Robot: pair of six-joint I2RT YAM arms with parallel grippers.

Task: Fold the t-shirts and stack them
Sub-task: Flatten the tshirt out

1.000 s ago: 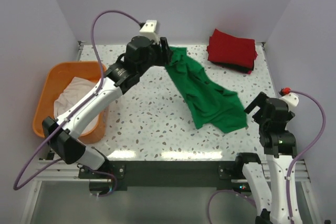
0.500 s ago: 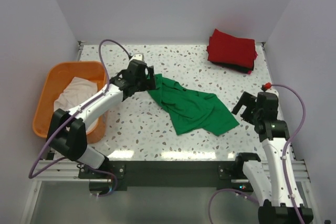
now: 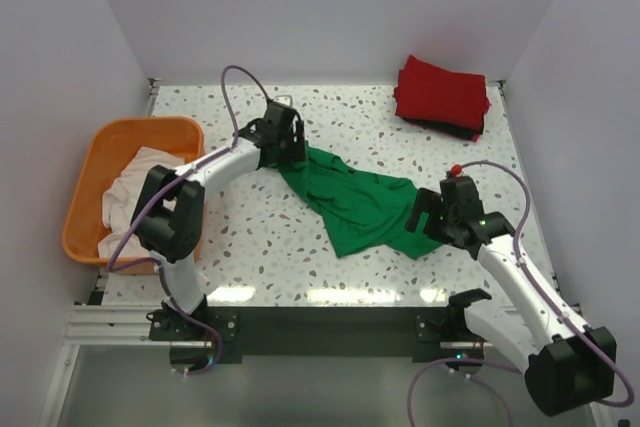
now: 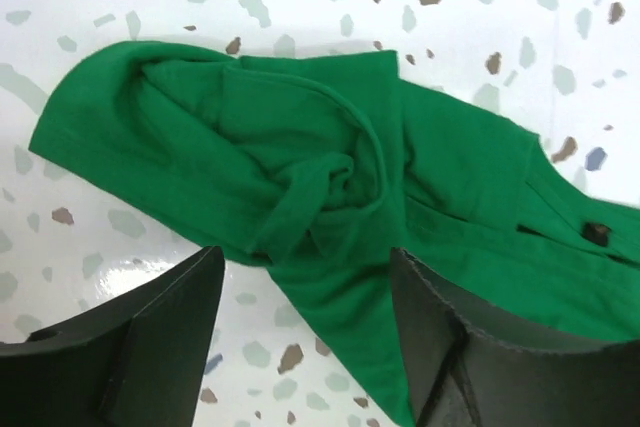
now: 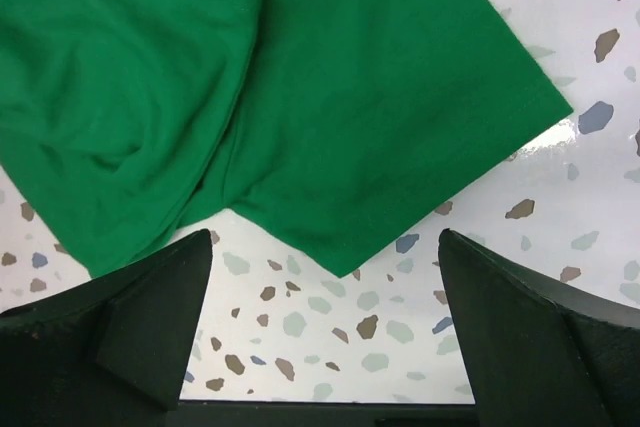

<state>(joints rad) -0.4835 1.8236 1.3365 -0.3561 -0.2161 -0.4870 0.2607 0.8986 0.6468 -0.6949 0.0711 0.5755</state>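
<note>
**Green t-shirt let down onto the table; both arms now at its ends**

Since a second ago the green t-shirt has gone from hanging off the raised left gripper at the far side to lying on the table, mid-field, running diagonally from far-left to near-right. I note it lies rumpled rather than spread: my left wrist view shows the far end twisted into a knot of folds.

Left pincer: jaws spread, nothing between them, hanging just over that bunched end. I judge the cloth released.

Right gripper: it has come in from the right edge and now sits at the near-right corner of the garment. Its jaws stand wide apart and hold nothing; the wrist view shows a flat hemmed corner just ahead of the fingers.

Other items: red t-shirt folded at the far-right corner, resting on the black t-shirt; off-white t-shirt in the orange basket.

Assessment: two pieces stacked, green on the table, one waiting. The green one wants flattening before any fold; the twisted far end is the defect to clear first.
</note>
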